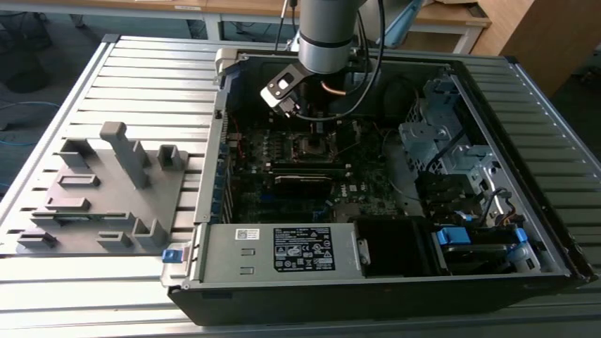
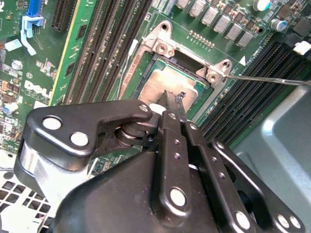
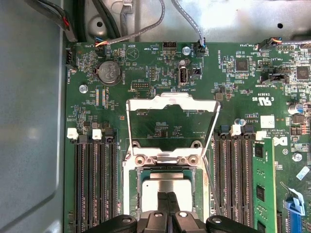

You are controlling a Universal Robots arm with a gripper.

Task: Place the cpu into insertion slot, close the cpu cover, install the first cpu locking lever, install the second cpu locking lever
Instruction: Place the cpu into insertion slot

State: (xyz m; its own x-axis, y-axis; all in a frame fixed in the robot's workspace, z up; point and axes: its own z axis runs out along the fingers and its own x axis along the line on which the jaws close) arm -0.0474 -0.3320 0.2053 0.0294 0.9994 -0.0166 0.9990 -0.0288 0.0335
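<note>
Chip point(image 3: 156, 183) lies flat in the socket point(image 3: 138, 189), cover point(image 3: 170, 100) swung up and back, leaving the opening free. Claw point(image 3: 167, 195) pinched narrow, gripping nothing, tips on the chip's top, probably seating it.

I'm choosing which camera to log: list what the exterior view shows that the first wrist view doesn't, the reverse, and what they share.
The exterior view adds the arm, the grey fixture on the exterior view's left and the labelled metal box. The first wrist view adds the cover standing open, the seated cpu, the shut claw at the cpu and a coin cell. Both show the board.
</note>
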